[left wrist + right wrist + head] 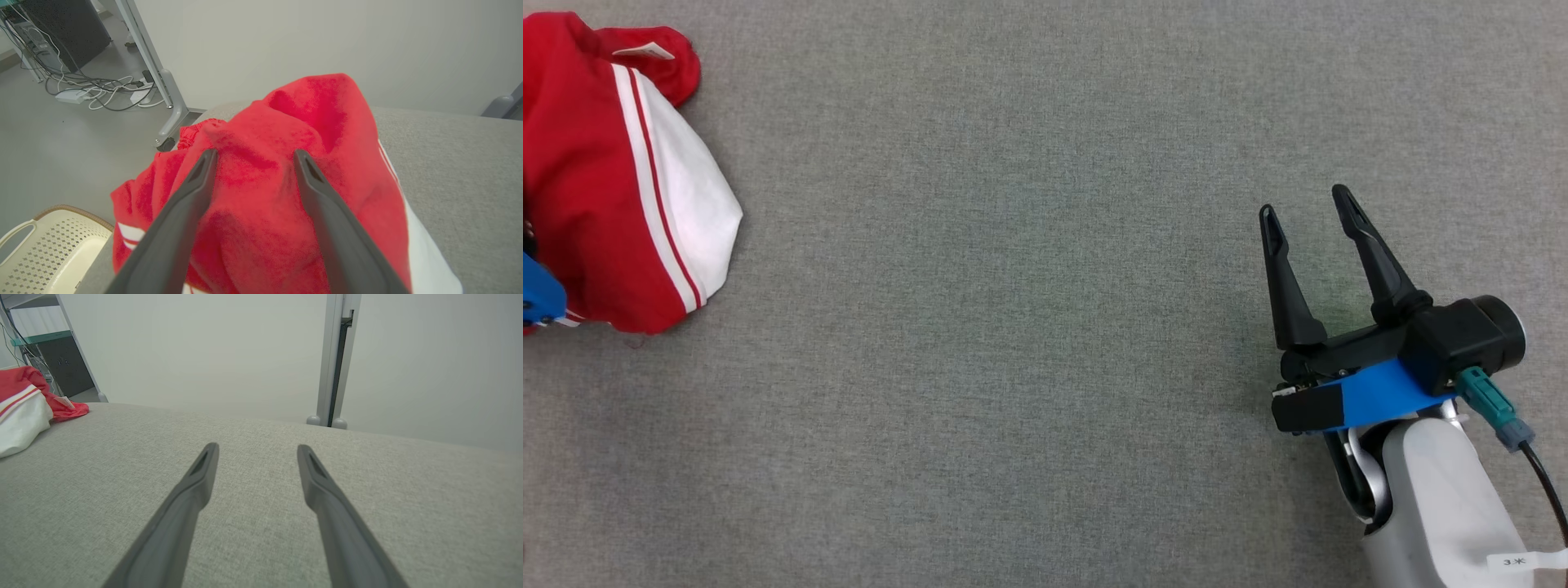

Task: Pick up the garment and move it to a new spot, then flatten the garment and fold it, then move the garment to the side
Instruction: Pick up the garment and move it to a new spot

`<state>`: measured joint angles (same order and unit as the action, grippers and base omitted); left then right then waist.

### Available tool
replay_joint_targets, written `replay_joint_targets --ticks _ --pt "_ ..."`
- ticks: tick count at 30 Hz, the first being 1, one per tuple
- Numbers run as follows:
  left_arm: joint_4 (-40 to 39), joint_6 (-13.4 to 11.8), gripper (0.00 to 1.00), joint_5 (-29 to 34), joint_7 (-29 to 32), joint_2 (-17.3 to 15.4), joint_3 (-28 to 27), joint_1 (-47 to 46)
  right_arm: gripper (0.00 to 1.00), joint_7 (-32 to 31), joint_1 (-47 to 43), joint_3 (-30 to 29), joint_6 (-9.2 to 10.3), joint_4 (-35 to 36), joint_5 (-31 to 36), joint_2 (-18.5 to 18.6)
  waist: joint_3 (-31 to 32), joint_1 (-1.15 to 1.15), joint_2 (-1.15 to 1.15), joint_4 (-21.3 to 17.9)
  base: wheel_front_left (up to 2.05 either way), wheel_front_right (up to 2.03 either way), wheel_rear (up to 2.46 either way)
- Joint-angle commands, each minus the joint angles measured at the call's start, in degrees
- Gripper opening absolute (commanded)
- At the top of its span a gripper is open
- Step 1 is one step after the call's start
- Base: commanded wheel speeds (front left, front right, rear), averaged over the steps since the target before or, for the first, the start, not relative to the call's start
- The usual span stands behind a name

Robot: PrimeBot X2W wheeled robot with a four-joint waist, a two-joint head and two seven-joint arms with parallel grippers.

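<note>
The garment point(613, 188) is a crumpled red piece with white panels and stripes, bunched at the far left of the grey table point(1013, 327). In the left wrist view the garment point(286, 134) lies heaped just under my left gripper point(254, 157), whose two fingers stand open over the red cloth with nothing pinched between them. A blue part of that gripper's mount peeks in at the head view's left edge. My right gripper point(1307, 204) hovers open at the right of the table, far from the garment point(24, 404). Its fingers point(204, 465) point over bare cloth.
A cream perforated basket point(45, 249) stands on the floor beside the table's left corner. Beyond it are a desk leg point(163, 81), a tangle of cables point(94, 90) and a dark computer case. A pale wall runs behind the table's far edge.
</note>
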<state>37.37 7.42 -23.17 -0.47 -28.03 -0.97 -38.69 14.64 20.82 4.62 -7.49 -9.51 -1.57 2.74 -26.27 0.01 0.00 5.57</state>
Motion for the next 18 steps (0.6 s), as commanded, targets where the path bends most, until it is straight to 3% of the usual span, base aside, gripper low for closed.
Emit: replay_joint_targets --ticks 1,11,12,13,14,15,18 --pt "0.9 0.07 1.0 -1.36 0.73 -0.28 1.02 -0.25 1.0 -0.02 0.97 -0.2 -0.01 0.01 0.53 0.26 -0.17 -0.01 0.0 0.09 0.0 0.0 0.0" --pt "6.95 0.09 1.0 -8.5 5.0 -0.26 8.17 0.0 1.0 0.0 1.89 0.26 -0.01 -0.78 1.18 0.26 -0.24 -0.01 0.0 0.27 0.0 0.0 0.0" --pt "7.54 0.09 0.94 -9.33 5.3 -0.03 8.78 -0.04 1.0 -0.01 2.01 0.32 -0.01 -0.92 1.15 0.26 -0.15 -0.01 0.0 0.23 0.0 0.0 0.0" --pt "8.03 0.09 0.61 -9.65 5.05 -0.01 9.37 -0.18 1.0 0.0 2.11 0.42 -0.01 -1.06 1.1 0.26 -0.03 -0.01 0.0 0.18 0.0 0.0 0.0" --pt "8.47 0.09 0.13 -10.08 4.66 -0.19 9.98 -0.39 1.0 0.01 2.17 0.57 -0.01 -1.22 1.07 0.26 0.14 -0.01 0.0 0.11 0.0 0.0 0.0" --pt "8.96 0.09 0.0 -10.49 4.36 -0.31 10.46 -0.6 1.0 0.02 2.22 0.72 -0.01 -1.34 1.02 0.26 0.3 -0.01 0.0 0.02 0.0 0.0 0.0" --pt "10.01 0.09 0.0 -11.22 2.78 -0.66 11.99 -1.52 1.0 0.06 2.34 0.96 -0.01 -1.76 0.74 0.26 1.02 -0.01 0.0 -0.24 0.0 0.0 0.0"
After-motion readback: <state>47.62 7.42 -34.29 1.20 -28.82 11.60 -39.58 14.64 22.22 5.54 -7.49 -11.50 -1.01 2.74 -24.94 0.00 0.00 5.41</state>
